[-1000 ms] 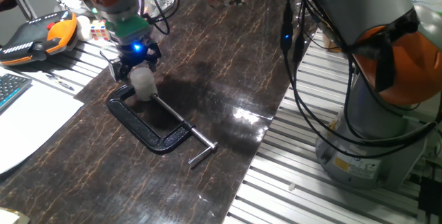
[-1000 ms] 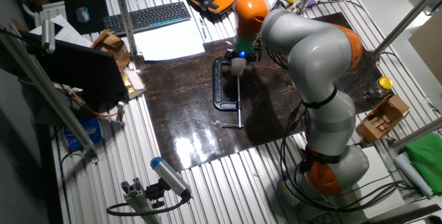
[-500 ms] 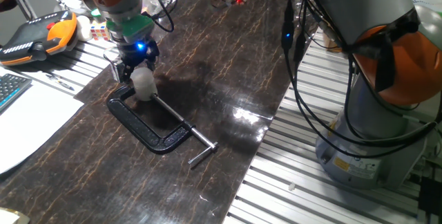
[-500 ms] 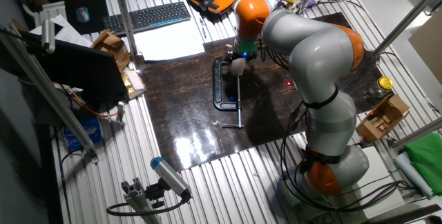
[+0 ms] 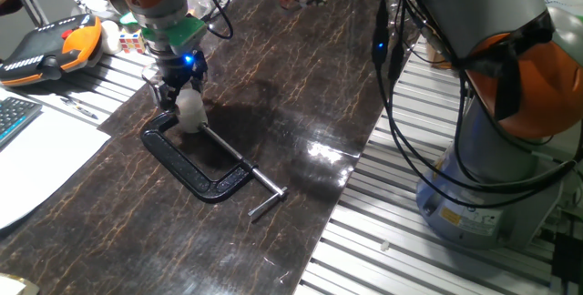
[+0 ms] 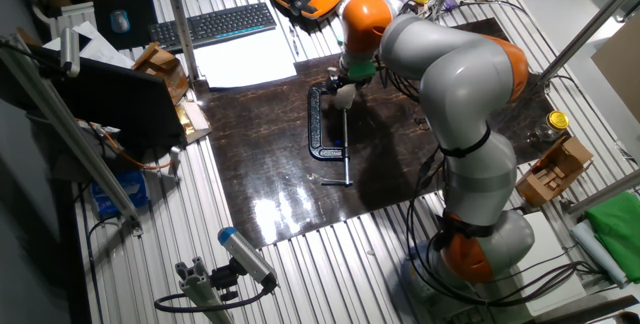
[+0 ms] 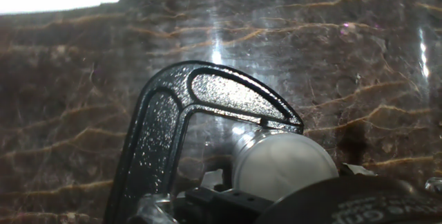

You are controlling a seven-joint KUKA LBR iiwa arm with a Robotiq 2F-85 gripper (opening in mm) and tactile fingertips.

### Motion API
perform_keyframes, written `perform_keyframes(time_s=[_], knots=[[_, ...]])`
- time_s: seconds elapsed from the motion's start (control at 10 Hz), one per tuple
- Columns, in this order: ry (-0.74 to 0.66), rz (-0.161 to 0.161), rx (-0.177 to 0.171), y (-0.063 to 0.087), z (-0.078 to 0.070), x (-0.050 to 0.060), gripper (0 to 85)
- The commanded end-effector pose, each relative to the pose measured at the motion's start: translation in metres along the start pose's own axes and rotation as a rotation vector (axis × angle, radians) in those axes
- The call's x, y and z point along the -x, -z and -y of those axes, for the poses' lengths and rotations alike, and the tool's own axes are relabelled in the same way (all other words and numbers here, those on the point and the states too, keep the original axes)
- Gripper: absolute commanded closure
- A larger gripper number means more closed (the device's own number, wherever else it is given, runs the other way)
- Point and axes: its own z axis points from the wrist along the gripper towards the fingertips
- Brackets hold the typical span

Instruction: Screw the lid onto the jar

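The small whitish jar [image 5: 190, 118] stands upright between the ends of a black C-clamp [image 5: 195, 173] on the dark marbled mat. The pale lid [image 5: 188, 102] sits on top of it. My gripper [image 5: 182, 95] comes straight down over the lid with a dark finger on either side, still wide open. The other fixed view shows the gripper [image 6: 345, 85] over the jar [image 6: 343, 95] at the clamp's far end [image 6: 318, 134]. In the hand view the lid's round top [image 7: 286, 165] lies low in frame beside the clamp's curved frame [image 7: 148, 141]; my fingertips are hidden there.
The clamp's screw rod and handle [image 5: 264, 195] stick out toward the mat's front edge. An orange teach pendant [image 5: 50, 45], white paper [image 5: 36, 163] and a keyboard [image 6: 210, 24] lie to the left. The arm's base [image 5: 492, 177] and its cables stand on the right.
The hand has turned about its vertical axis over the jar, and its blue light has swung round. Jar and clamp stay where they were.
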Motion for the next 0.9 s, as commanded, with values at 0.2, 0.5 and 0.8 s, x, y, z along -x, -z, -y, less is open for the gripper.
perform_keyframes(time_s=[0.2, 0.5, 0.8], knots=[[0.003, 0.0, 0.0, -0.0001, 0.0, -0.0001, 4.7], [0.008, 0.0, 0.002, -0.0013, -0.0001, -0.0001, 7.3], [0.03, 0.008, 0.0, -0.0019, -0.0001, -0.0003, 10.3]])
